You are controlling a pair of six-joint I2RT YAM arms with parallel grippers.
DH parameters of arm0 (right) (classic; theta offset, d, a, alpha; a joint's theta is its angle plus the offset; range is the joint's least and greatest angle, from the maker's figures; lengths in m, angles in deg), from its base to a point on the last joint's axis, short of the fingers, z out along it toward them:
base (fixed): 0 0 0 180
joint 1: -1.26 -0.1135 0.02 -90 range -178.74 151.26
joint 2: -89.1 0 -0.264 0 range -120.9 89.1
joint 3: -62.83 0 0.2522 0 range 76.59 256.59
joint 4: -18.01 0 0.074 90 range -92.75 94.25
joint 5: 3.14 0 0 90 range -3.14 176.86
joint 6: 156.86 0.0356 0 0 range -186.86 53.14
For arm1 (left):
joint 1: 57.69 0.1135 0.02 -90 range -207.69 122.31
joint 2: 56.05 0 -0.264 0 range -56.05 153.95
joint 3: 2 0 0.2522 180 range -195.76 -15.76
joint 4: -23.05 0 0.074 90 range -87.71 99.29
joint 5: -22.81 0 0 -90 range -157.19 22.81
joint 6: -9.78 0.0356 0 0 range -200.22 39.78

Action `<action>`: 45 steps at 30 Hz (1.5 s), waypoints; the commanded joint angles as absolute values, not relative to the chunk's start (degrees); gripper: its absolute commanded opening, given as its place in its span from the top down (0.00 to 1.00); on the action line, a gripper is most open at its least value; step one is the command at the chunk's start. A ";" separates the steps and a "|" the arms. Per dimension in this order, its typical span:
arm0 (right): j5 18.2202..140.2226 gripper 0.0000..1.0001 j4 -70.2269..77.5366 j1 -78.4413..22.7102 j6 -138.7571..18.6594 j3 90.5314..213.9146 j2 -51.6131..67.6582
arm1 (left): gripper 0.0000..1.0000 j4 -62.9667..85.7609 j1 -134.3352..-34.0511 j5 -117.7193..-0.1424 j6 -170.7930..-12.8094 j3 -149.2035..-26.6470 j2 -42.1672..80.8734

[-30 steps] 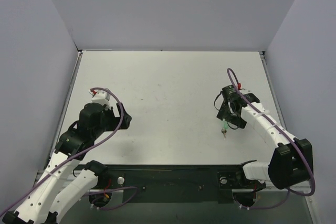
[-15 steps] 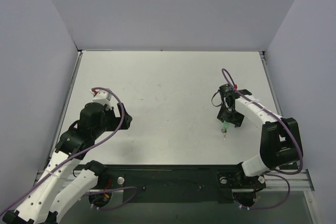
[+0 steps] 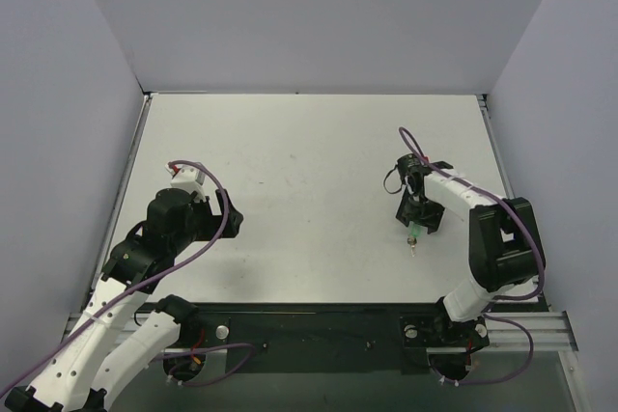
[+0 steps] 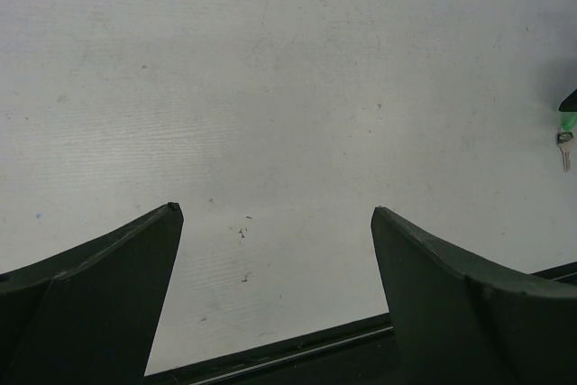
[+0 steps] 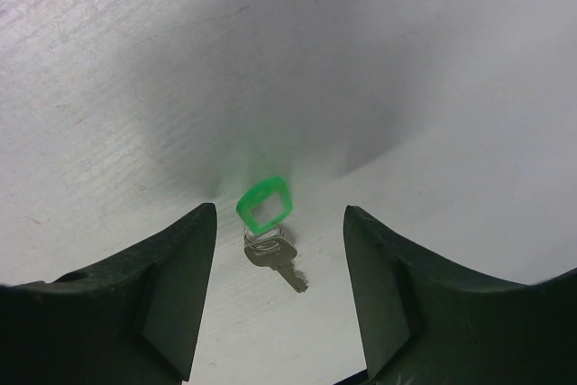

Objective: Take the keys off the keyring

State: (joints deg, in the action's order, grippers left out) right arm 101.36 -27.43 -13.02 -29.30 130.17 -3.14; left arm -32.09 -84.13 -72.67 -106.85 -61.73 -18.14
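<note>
Your right arm [image 3: 462, 195] reaches in over the right part of the desk [image 3: 309, 142], and its jaws are about half open and closing, with nothing in them. From the right wrist view, the two dark fingers [image 5: 171, 286] stand on either side of the keyring [image 5: 264, 203]. The keyring lies on the desk between them, closer to the finger on the left of that picture. I cannot tell whether it touches that finger.

The keyring is a green, hollow, oblong piece. A small wire loop [image 5: 268, 242] joins it to the key [image 5: 278, 263], which lies flat just on the near side of it with its stem pointing away from the green piece.

From the top camera, the keyring [image 3: 413, 230] and key [image 3: 412, 245] sit toward the right edge, somewhat nearer the near edge than the far one.

Your left arm [image 3: 154, 238] is near the left edge, well apart from them. Its jaws are wide open and empty above bare desk. In that wrist view, the keyring [image 4: 566, 121] and key [image 4: 564, 146] show only at the far right.
</note>
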 commanded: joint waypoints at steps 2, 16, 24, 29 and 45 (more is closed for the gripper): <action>103.39 0.50 -28.97 -12.63 -30.12 131.96 -4.32 | 0.03 -29.20 -83.80 -71.94 -106.06 -61.90 -18.09; 103.83 0.68 -28.97 -11.48 -31.35 130.82 -4.68 | 0.03 -29.20 -83.80 -71.85 -106.15 -61.90 -18.00; 103.30 0.89 -29.50 -11.39 -31.44 130.55 -3.89 | 0.03 -29.11 -83.80 -71.76 -106.15 -61.90 -18.08; 103.21 0.97 -30.20 -11.39 -31.62 130.55 -3.27 | 0.03 -29.11 -83.80 -71.67 -106.15 -61.81 -18.17; 100.75 1.00 -37.84 -11.92 -30.30 134.15 5.60 | 0.03 -28.68 -83.80 -70.71 -105.89 -61.72 -17.91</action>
State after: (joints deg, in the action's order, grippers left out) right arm 101.08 -31.34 -11.80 -31.05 130.54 0.83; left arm -32.03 -84.11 -72.10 -106.72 -61.67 -17.97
